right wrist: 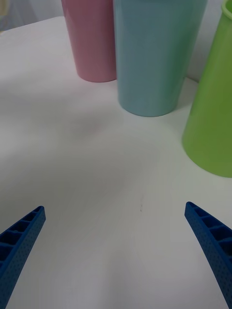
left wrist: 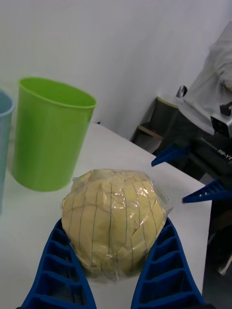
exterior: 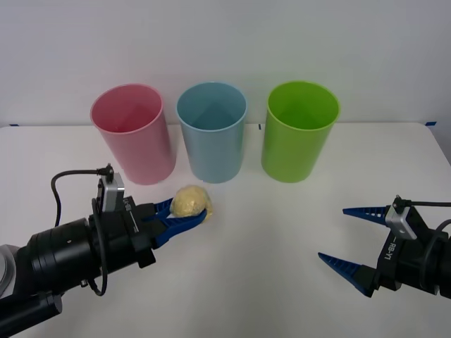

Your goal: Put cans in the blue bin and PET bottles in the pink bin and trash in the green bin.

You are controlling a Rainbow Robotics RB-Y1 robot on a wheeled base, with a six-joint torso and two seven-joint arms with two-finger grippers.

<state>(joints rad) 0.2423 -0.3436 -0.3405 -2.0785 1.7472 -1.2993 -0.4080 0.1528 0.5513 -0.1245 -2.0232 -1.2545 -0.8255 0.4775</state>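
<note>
Left claw [exterior: 184, 217] clamped on trash [exterior: 191, 201] — near blue bin [exterior: 211, 131]; right claw [exterior: 356, 239] spread wide, near-right over surface [exterior: 282, 232].

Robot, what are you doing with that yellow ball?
The left tool is shut on the trash, a crumpled yellow ball, high over the table in front of the blue bin. The green bin and pink bin stand on either side of it. The right tool waits open near the table's right side.
</note>
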